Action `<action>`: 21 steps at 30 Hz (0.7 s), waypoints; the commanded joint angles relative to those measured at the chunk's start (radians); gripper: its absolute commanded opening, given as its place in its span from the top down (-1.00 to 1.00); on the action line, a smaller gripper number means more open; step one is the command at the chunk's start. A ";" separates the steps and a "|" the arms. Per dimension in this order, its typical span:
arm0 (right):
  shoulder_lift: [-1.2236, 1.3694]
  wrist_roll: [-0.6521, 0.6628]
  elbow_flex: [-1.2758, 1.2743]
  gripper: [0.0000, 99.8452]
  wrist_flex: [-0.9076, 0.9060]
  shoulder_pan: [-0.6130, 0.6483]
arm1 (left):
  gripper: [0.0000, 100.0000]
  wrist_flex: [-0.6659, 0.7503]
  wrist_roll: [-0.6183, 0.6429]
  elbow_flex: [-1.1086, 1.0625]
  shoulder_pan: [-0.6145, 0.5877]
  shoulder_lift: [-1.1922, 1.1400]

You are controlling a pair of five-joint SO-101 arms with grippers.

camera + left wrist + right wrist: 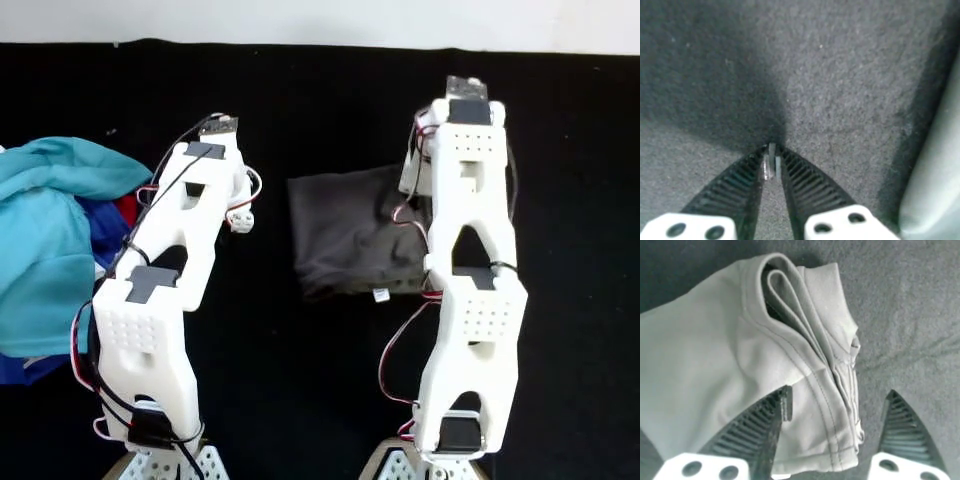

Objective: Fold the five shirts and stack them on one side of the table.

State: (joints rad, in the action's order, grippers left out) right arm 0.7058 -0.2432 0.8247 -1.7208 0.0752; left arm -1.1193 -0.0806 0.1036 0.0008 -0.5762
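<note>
Shirt (342, 232) folded, one, shirt heap (45, 255), one

light: bright, even | table (560, 150): matte black | shadow: soft dark patch beyond left hand (771, 159)

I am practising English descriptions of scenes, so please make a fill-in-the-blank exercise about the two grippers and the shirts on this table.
1. The right gripper, over the folded grey shirt, is ____ (open or shut).
2. The left gripper, above the bare black table, is ____ (open or shut).
3. The heap of unfolded shirts lies beside the ____ arm.

Missing words: open; shut; left.
</note>
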 commanded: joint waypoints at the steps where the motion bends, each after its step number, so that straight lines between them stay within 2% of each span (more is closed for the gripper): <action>1: 0.004 -0.025 0.068 0.43 -0.031 0.021 | 0.98 0.026 0.002 -0.004 -0.008 -0.005; 10: 0.183 -0.017 0.076 0.42 -0.028 0.114 | 0.98 0.026 0.002 -0.004 -0.010 -0.005; 21: 0.341 -0.023 0.079 0.42 0.013 -0.005 | 0.98 0.026 0.002 -0.004 -0.010 -0.005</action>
State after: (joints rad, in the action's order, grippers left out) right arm 1.0265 -0.2555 0.8968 -1.7269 0.1366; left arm -1.1193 -0.0806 0.1036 0.0008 -0.5762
